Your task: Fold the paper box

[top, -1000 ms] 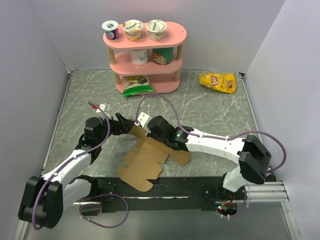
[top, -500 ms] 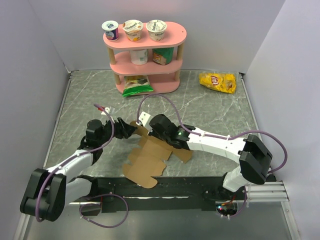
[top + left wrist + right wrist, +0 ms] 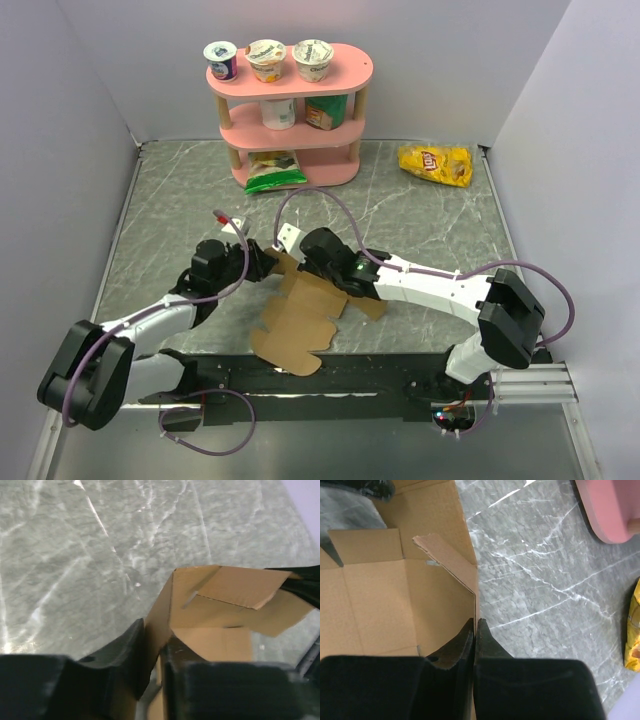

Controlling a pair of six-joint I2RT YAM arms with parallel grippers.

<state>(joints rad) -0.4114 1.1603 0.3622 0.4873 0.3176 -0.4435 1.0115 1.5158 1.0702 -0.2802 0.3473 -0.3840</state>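
The paper box [image 3: 300,320] is a brown die-cut cardboard sheet, part flat on the table and part raised at its far end. My left gripper [image 3: 266,262] reaches in from the left. In the left wrist view my left gripper [image 3: 156,647] has its fingers on both faces of an upright panel of the paper box [image 3: 225,605]. My right gripper [image 3: 303,252] is at the raised far end. In the right wrist view my right gripper [image 3: 475,625] is shut on the thin edge of a standing wall of the paper box [image 3: 380,605].
A pink shelf [image 3: 290,110] with yogurt cups stands at the back, a green bag [image 3: 275,168] on its bottom tier. A yellow chip bag [image 3: 435,163] lies at the back right. Grey walls close in the left, right and back sides.
My left gripper has moved right to the box's raised panel and closed from wide open onto it. The sheet has shifted slightly right. The right gripper has kept its hold.
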